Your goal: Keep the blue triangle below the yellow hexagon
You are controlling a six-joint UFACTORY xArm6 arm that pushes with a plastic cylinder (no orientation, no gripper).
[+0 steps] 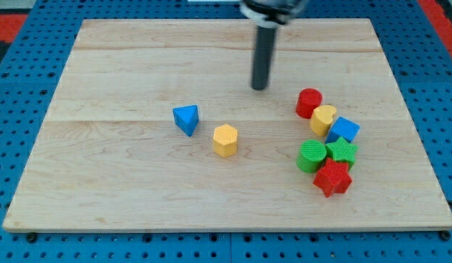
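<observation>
The blue triangle (186,118) lies on the wooden board (138,190) left of centre. The yellow hexagon (225,139) stands just to its lower right, a small gap between them. The triangle sits slightly higher in the view than the hexagon. My tip (260,88) is on the board above and to the right of both, about a hexagon's width or more away from each, touching neither.
A cluster of blocks sits at the view's right: a red cylinder (309,102), a yellow block (323,119), a blue block (343,131), a green cylinder (311,156), a green star (342,152) and a red star (333,178). Blue pegboard (21,146) surrounds the board.
</observation>
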